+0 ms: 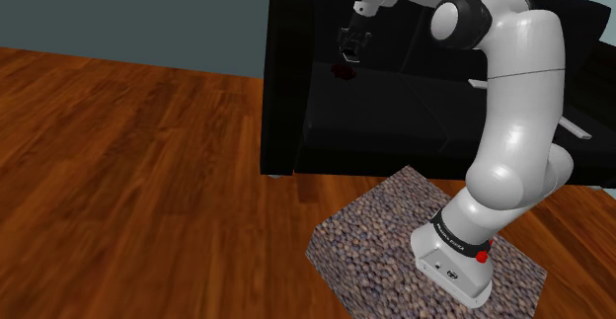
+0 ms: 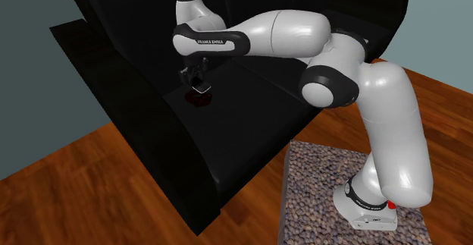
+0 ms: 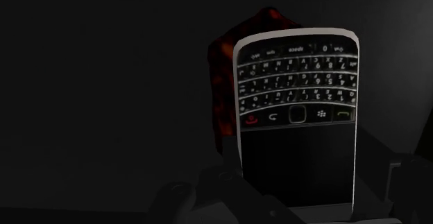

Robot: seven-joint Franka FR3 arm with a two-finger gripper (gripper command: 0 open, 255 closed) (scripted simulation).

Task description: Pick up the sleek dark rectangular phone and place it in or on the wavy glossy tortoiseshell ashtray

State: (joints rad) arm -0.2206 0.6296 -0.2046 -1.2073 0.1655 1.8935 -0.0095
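A dark phone [image 3: 298, 118] with a silver rim and a small keyboard stands between my black fingers [image 3: 221, 181]. My gripper [image 3: 305, 195] is shut on it. Behind the phone, a dark red mottled ashtray [image 3: 221, 84] shows past its edge. In the shoulder view my gripper [image 1: 350, 46] hangs just above the ashtray [image 1: 344, 71], which rests on the black sofa seat. From the second exterior view, my gripper [image 2: 198, 79] is right over the ashtray [image 2: 202, 98], a little apart from it.
The black sofa [image 2: 151, 122] has a tall backrest [image 2: 129, 23] and an armrest [image 1: 286, 80] close to the ashtray. My arm's stand [image 1: 395, 238] is a speckled box on the wooden floor [image 1: 128, 169], in front of the sofa.
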